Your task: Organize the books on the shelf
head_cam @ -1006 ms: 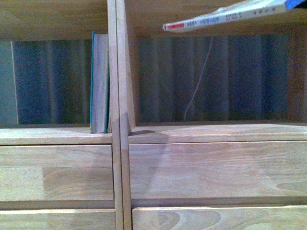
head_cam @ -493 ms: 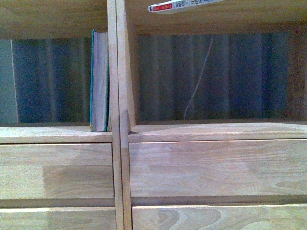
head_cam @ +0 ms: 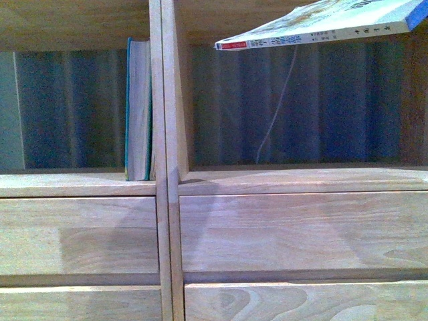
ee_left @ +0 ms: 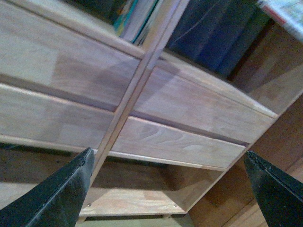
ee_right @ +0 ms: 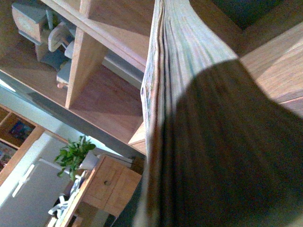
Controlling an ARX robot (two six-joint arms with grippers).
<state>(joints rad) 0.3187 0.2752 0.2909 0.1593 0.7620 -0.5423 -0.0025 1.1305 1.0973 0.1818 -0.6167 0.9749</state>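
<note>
The teal book (head_cam: 138, 110) stands upright in the left compartment of the light-wood shelf (head_cam: 301, 231), against the centre divider. It also shows in the left wrist view, teal book (ee_left: 130, 19). The white-spined paperback (head_cam: 314, 28) hangs tilted near the top of the right compartment, its red-marked end toward the divider. My right gripper is shut on it; in the right wrist view the paperback (ee_right: 158, 90) fills much of the frame with a dark finger (ee_right: 227, 156) over its cover. My left gripper (ee_left: 168, 189) is open and empty, low before the drawer fronts (ee_left: 189, 109).
A dark blue curtain and a thin white cord (head_cam: 277, 100) show through the open back. The right wrist view takes in a potted plant (ee_right: 73, 153), a small wooden cabinet (ee_right: 106, 184) and grey objects (ee_right: 42, 33) on an upper shelf.
The paperback rose almost out of the top of the front view, then came back down. It now hangs lower and more tilted, showing its cover. The teal book has not moved.
</note>
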